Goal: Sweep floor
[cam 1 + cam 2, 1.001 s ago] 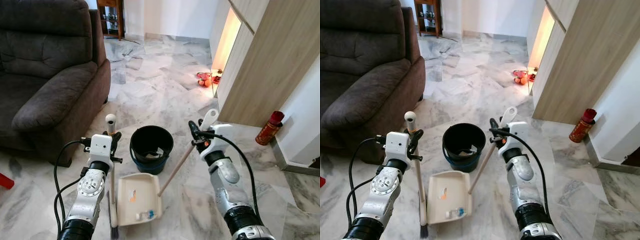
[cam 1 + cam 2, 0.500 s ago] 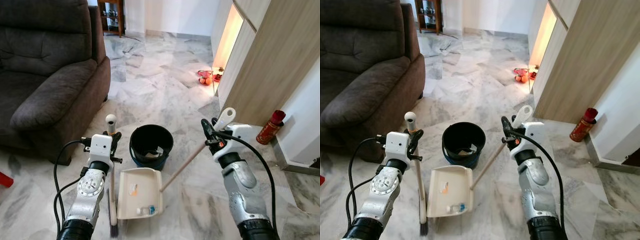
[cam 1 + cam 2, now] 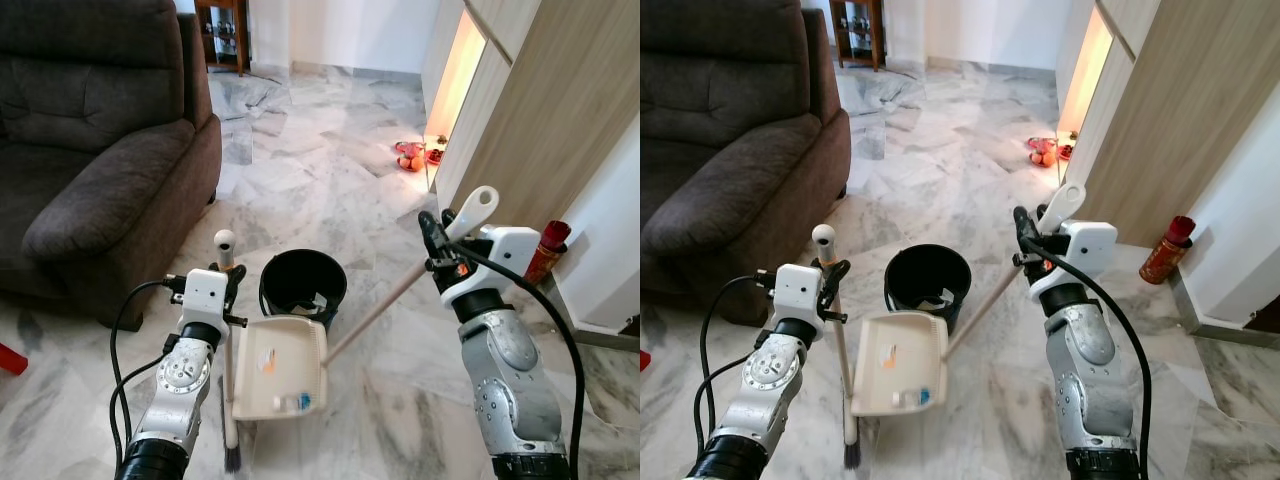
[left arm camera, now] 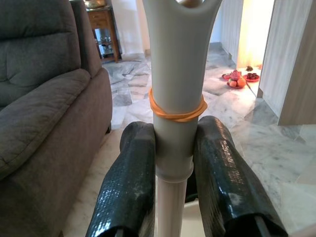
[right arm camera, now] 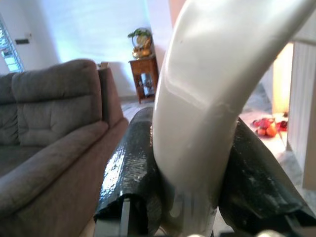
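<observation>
My right gripper (image 3: 437,245) is shut on the top of the dustpan handle (image 3: 385,306), a long pale stick. The cream dustpan (image 3: 276,367) hangs lifted off the marble floor, tilted toward the black bucket (image 3: 303,285) just beyond it; small bits of litter (image 3: 293,402) lie at its low end. My left gripper (image 3: 226,284) is shut on the broom handle (image 4: 177,79), which stands upright left of the dustpan with its dark bristles (image 3: 231,459) on the floor. An orange rubber band (image 4: 177,111) rings that handle.
A dark brown sofa (image 3: 90,150) fills the left side. A wooden cabinet wall (image 3: 540,120) runs along the right, with a red can (image 3: 545,250) at its base and red and orange items (image 3: 410,157) farther back. Open marble floor lies ahead.
My right gripper has risen and moved right, lifting the dustpan off the floor and closer to the bucket. The left gripper and broom have held still.
</observation>
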### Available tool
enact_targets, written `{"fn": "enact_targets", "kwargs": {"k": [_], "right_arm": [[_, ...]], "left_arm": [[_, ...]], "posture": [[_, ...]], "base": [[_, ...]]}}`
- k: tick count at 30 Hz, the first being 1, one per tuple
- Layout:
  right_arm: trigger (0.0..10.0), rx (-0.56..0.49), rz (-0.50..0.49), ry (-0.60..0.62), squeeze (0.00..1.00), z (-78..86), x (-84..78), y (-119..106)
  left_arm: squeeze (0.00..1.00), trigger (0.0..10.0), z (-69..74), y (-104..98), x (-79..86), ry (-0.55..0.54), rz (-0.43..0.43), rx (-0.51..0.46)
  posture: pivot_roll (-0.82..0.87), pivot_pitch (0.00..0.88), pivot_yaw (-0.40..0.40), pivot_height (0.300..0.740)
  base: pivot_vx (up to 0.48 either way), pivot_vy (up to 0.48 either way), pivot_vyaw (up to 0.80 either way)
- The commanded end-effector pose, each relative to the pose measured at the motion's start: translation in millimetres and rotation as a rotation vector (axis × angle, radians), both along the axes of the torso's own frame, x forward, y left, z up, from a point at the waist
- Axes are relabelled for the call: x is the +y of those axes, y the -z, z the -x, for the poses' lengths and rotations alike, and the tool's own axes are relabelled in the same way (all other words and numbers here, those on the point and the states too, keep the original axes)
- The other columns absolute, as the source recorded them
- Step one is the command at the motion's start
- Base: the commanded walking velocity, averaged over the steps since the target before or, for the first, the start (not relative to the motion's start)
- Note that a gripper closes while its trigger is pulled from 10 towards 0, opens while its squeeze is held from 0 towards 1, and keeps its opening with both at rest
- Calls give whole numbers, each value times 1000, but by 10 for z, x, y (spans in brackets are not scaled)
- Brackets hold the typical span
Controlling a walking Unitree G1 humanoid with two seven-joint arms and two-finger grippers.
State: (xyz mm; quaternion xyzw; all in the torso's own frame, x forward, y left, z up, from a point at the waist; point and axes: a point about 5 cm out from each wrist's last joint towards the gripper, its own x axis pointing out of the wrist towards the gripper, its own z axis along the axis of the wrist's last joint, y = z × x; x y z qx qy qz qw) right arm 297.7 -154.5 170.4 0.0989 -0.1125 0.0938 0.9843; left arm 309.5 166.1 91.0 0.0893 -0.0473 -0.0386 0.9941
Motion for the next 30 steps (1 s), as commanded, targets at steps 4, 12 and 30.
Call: {"fn": "enact_targets", "kwargs": {"k": [4, 12, 30], "right_arm": [[10000, -124, -20, 0, 0, 34, 53, -363], [10000, -181, -44, 31, 0, 30, 48, -579], [10000, -247, -138, 83, 0, -33, 223, -820]], "left_arm": [[0, 10000, -28, -118, -43, 23, -8, -62], [0, 10000, -29, -126, -31, 20, -25, -66], [0, 10000, 87, -181, 131, -49, -65, -124]], "posture": [[37, 0, -63, 740], [36, 0, -61, 740], [49, 0, -57, 740]], "base": [[0, 0, 0], [0, 0, 0], [0, 0, 0]]}}
